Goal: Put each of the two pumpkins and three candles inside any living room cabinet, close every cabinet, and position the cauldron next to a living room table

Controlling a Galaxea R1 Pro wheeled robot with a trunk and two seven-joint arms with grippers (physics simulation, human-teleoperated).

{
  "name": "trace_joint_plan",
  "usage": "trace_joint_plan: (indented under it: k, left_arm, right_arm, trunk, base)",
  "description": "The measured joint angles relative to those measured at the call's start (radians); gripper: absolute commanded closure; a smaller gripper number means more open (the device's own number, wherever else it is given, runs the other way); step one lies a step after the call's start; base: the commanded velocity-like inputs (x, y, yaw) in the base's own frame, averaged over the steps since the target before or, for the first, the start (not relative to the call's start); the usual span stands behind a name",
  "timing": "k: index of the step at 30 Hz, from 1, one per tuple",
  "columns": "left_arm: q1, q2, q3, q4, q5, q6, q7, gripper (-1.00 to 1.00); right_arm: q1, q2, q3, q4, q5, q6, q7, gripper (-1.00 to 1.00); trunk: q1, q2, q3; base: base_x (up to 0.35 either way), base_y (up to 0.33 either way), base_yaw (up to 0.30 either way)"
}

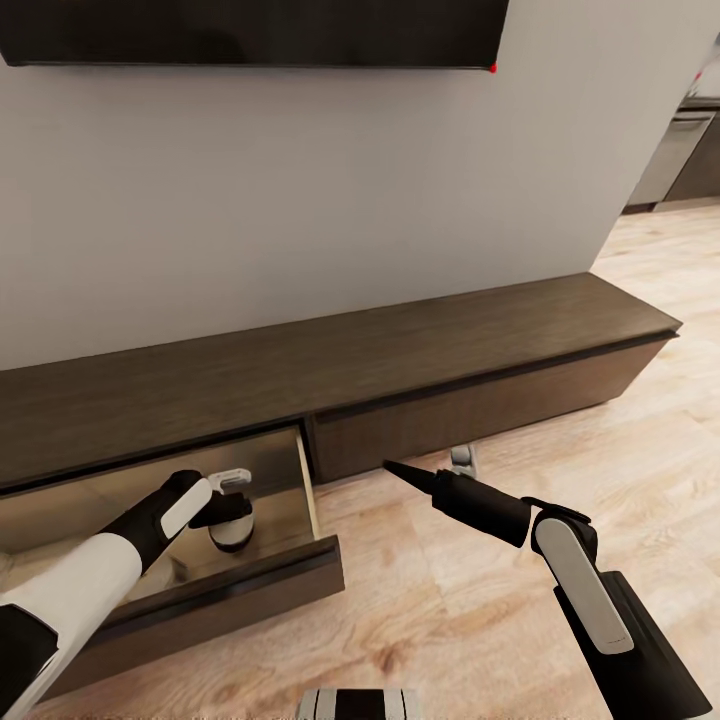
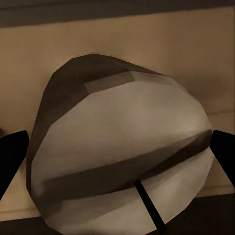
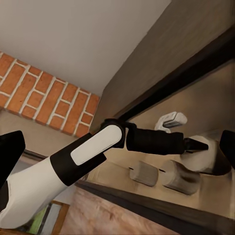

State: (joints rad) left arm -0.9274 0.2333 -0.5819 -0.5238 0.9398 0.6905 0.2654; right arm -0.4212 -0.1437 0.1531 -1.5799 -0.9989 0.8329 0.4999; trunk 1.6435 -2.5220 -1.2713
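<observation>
The long dark-brown cabinet (image 1: 420, 350) runs along the wall, and its left drawer (image 1: 250, 585) is pulled open. My left gripper (image 1: 228, 515) reaches into that drawer and is shut on a pale grey candle (image 1: 232, 537), which stands upright. In the left wrist view the candle (image 2: 122, 147) sits between the two dark fingertips (image 2: 11, 159), its wick toward the camera. The right wrist view shows the held candle (image 3: 208, 156) and two more candles (image 3: 144, 174) (image 3: 181, 178) lying on the drawer floor. My right gripper (image 1: 400, 472) hovers open above the floor, pointing left toward the open drawer.
A dark TV (image 1: 250, 30) hangs on the wall above the cabinet. Light wood floor (image 1: 480, 620) spreads to the right toward a kitchen appliance (image 1: 670, 150). A brick wall (image 3: 44, 93) appears in the right wrist view. My base (image 1: 360, 703) shows at the bottom edge.
</observation>
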Motion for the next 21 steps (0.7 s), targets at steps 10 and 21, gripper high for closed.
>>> trace_joint_plan:
  k: [10,21]
  left_arm:
    - [0.0,0.0,0.0,-0.002,0.0,-0.003,-0.001,1.0]
    - [0.0,0.0,0.0,-0.006,0.0,-0.003,-0.002,1.0]
  right_arm:
    - [0.0,0.0,0.0,0.0,0.0,0.0,0.0,-1.0]
    - [0.0,0.0,0.0,0.0,0.0,0.0,0.0,-1.0]
  trunk:
    - [0.004,-0.002,-0.039]
    - [0.008,-0.004,-0.07]
  base:
    - [0.0,0.0,0.0]
    - [0.0,0.0,0.0]
